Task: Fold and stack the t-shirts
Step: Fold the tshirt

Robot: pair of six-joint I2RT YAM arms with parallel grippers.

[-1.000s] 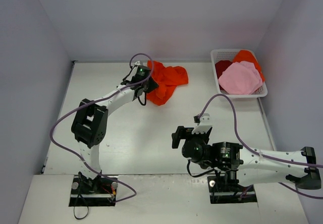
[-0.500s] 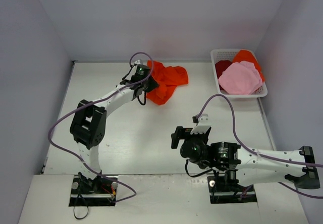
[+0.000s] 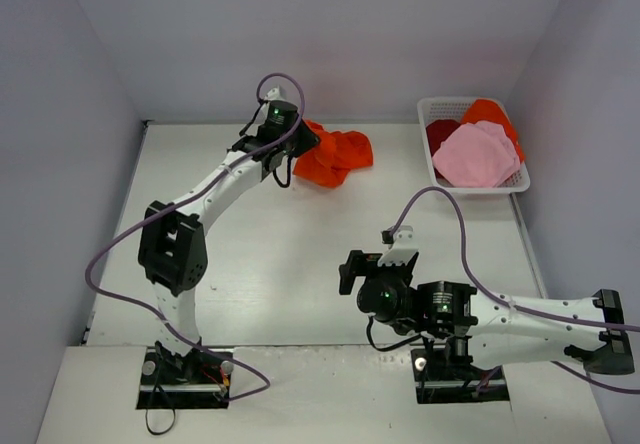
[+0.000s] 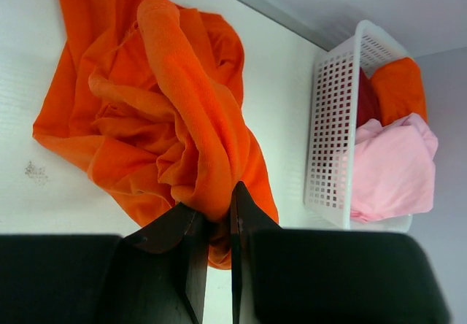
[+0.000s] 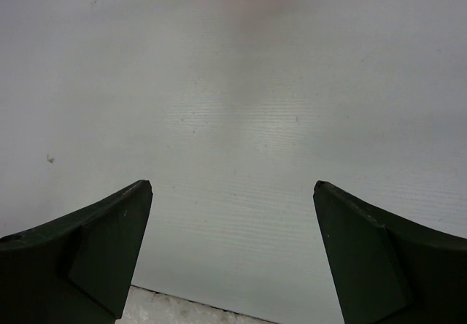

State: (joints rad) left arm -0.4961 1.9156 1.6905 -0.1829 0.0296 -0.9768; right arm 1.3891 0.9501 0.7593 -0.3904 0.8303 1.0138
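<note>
White tabletop (image 3: 300,254). Left hand (image 4: 215,214) pinches one fold of the orange-red t-shirt (image 4: 175,112) bunched ahead of it; so thin a pinch may slip. Right hand (image 5: 232,185) wide, empty.

A white plastic lattice basket (image 3: 428,154) (image 4: 332,120) stands upright at the far right corner of the pale bench (image 3: 300,264) (image 5: 233,120), close to its right edge. Plain lilac-grey walls (image 3: 330,34) enclose the bench on three sides: far, left and right.
</note>
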